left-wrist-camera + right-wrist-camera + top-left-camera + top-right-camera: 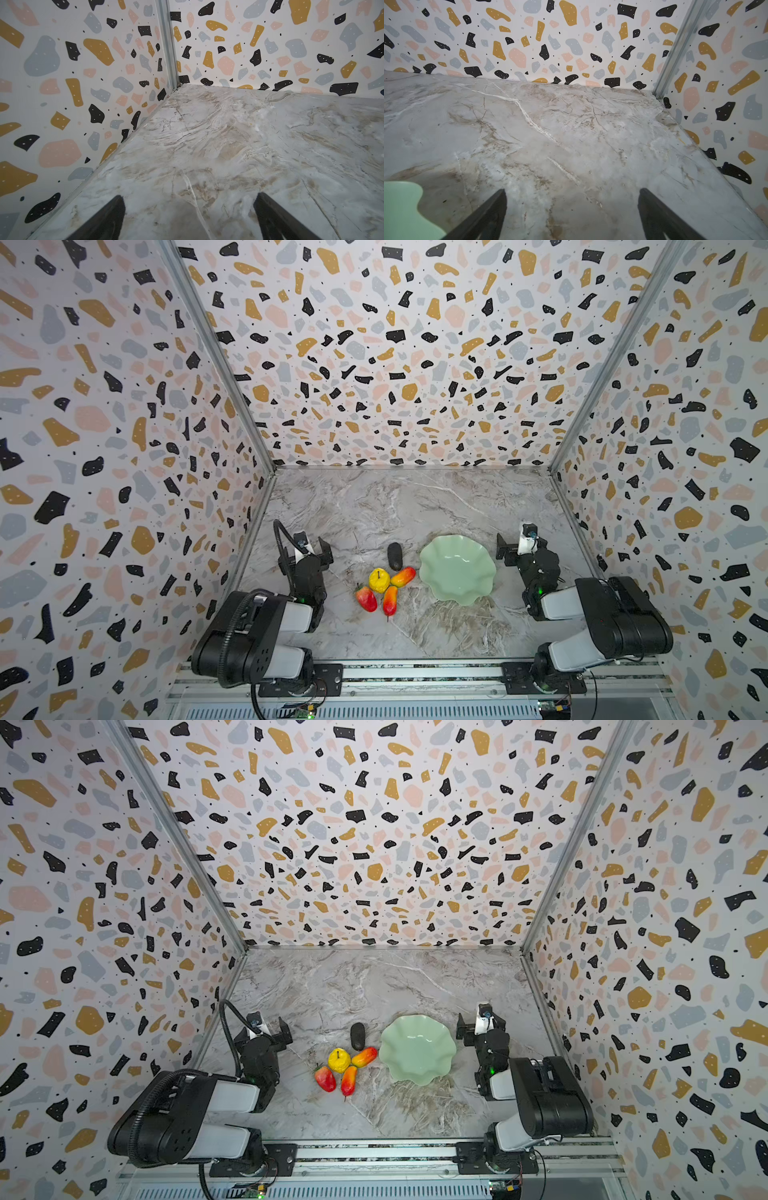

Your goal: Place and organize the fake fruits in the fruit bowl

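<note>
Fake fruits (379, 580) lie clustered on the surface (374, 497) just beside the empty fruit bowl (457, 568), on its left-arm side, so the left gripper (189, 199), jaws apart like the right gripper (572, 193), should probably straddle one piece's narrow width.

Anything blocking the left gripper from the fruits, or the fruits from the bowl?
Nothing visible. Only bare table separates the open left gripper from the fruit cluster, and the bowl lies beside the nearest red-orange fruit, empty.
</note>
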